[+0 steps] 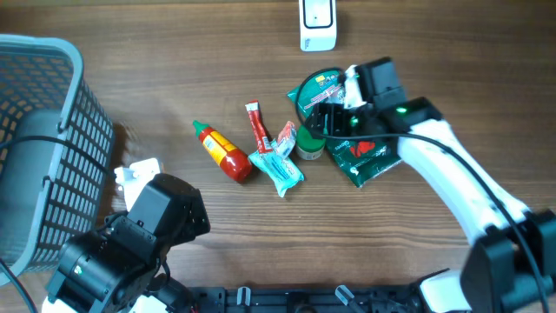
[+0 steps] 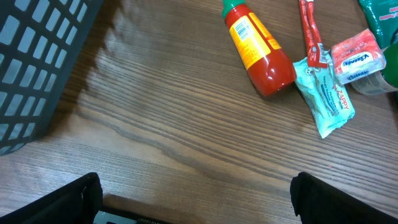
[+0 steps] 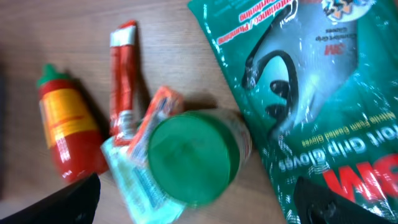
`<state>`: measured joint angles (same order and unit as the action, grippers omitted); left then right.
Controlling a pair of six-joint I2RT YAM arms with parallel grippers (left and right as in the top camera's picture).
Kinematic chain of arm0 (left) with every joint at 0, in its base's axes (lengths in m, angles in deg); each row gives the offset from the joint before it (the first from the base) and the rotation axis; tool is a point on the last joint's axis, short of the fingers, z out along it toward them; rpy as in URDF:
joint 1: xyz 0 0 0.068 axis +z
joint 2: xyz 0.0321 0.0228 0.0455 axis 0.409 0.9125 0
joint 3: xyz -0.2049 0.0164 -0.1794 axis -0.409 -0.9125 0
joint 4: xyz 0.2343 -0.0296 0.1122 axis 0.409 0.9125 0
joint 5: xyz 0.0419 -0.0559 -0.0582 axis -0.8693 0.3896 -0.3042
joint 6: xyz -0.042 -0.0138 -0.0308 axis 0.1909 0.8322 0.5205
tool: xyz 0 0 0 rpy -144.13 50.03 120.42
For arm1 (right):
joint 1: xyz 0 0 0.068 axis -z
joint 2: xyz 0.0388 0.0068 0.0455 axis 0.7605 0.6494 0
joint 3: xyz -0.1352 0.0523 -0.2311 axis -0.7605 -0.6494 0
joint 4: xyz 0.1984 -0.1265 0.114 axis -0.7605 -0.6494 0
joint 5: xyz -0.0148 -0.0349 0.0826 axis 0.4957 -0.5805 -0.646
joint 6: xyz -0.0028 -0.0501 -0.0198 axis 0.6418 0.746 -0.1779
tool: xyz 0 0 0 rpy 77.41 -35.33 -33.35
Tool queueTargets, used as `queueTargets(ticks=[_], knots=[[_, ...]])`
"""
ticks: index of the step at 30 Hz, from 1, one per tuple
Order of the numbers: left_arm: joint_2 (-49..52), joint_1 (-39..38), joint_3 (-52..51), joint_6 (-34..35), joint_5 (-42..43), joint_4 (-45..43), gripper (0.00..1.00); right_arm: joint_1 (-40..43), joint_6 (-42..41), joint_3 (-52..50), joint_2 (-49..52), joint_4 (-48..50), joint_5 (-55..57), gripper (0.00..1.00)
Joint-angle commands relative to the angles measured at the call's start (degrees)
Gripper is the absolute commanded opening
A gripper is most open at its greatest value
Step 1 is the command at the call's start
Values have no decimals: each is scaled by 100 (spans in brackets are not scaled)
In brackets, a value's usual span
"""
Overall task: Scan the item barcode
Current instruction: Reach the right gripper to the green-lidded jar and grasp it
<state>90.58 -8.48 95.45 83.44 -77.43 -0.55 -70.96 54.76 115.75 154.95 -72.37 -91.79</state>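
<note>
Clearly the job has barely begun: nothing is lifted, and every item lies on the table, well apart from the white scanner point(image 1: 317, 26) at the far edge. The right gripper point(image 1: 334, 117) hovers with its jaws spread wide and empty, right over the green-lidded jar point(image 1: 309, 146), which stands just left of the green glove packet point(image 1: 369, 156) and touches the small sachets on its other side. That jar looks like the likely pick, though I cannot tell for sure. The left gripper point(image 2: 199, 205) is also spread and empty, high at the near left beside the basket point(image 1: 52, 139), with the red sauce bottle point(image 1: 226, 152) ahead of it. Grasping, carrying to the scanner and showing the barcode all remain.
</note>
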Motion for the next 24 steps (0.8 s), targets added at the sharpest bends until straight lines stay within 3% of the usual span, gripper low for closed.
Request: queueTargets(ticks=[1,9,13,19,22,24], knots=[[-9,-26,-15,96,-96,-17,100,-385,-234,101,407,225,723,100],[-9,-26,-15,96,-96,-17,100,-949,-385,98,660,538,1853,100],[-9,-28,-15,96,-96,-17,100,-951,-352,98,1001,647,1895,99],[-9,-26,-15,96,-94,-20,100,-951,-544,98,1073,505,1589,81],[-9,-26,-15,96,-96,-17,100,-951,-931,98,1073,297,1064,80],[-9,-26,-15,94,-96,-17,100,-940,-1716,101,1051,-79,1051,79]])
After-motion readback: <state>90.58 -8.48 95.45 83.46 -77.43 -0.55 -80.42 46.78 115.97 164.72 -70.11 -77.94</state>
